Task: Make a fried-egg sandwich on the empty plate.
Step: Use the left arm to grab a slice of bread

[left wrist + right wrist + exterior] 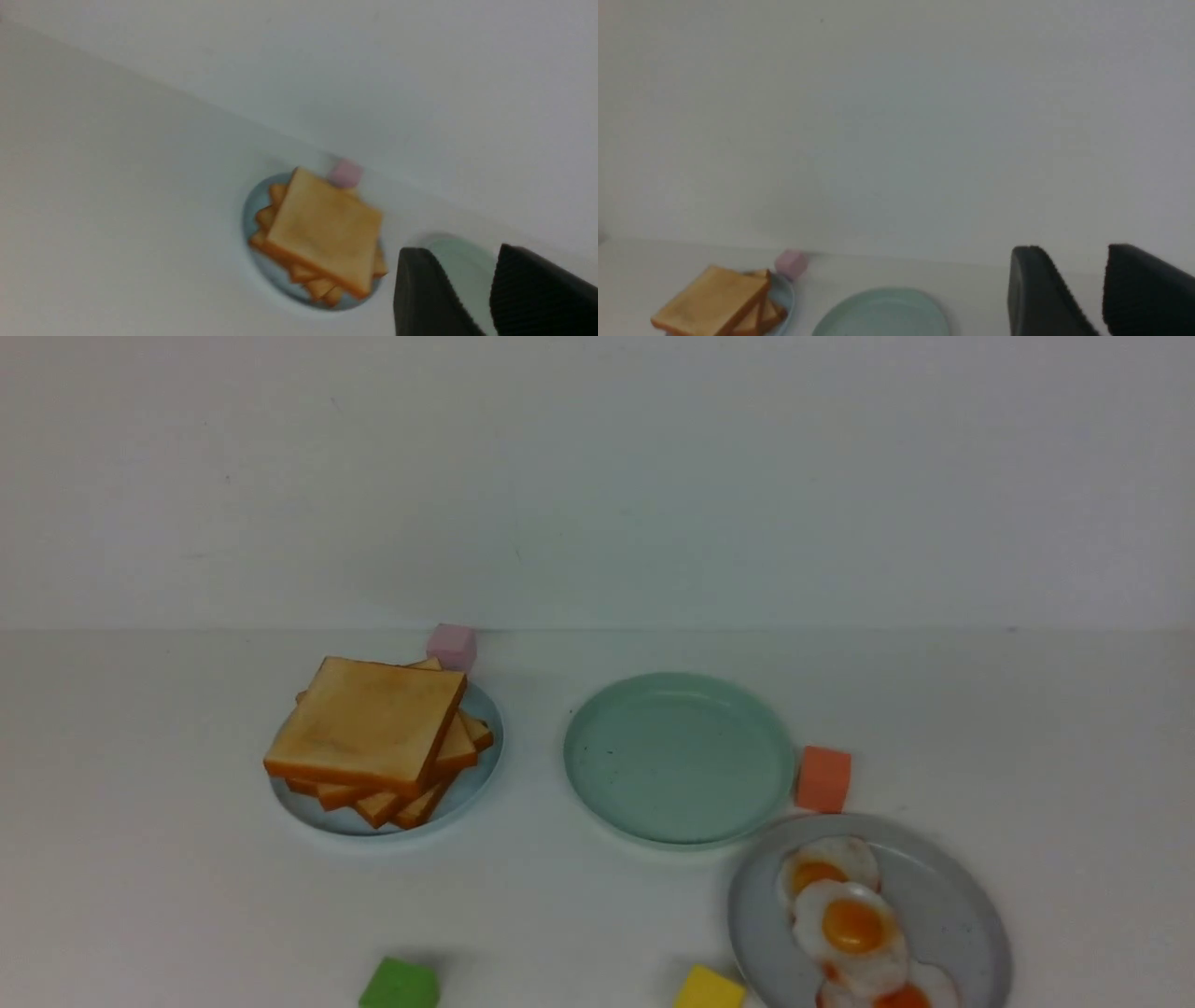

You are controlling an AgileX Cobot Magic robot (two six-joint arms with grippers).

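Noting 2 grippers, left [462, 280] and right [1078, 280], jaws apart. Toast [369, 723]: light, stiffish, on the blue plate [481, 798]; we judged opposite crusts best held. Eggs [854, 926]: likely slippery, grey plate [971, 915].

A white table [579, 915] carries blue, mint-green and grey plates [976, 943]. Pink, orange, green and yellow blocks [824, 779] lie there too.

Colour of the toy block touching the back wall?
Pale pink block; shows best in the front view.
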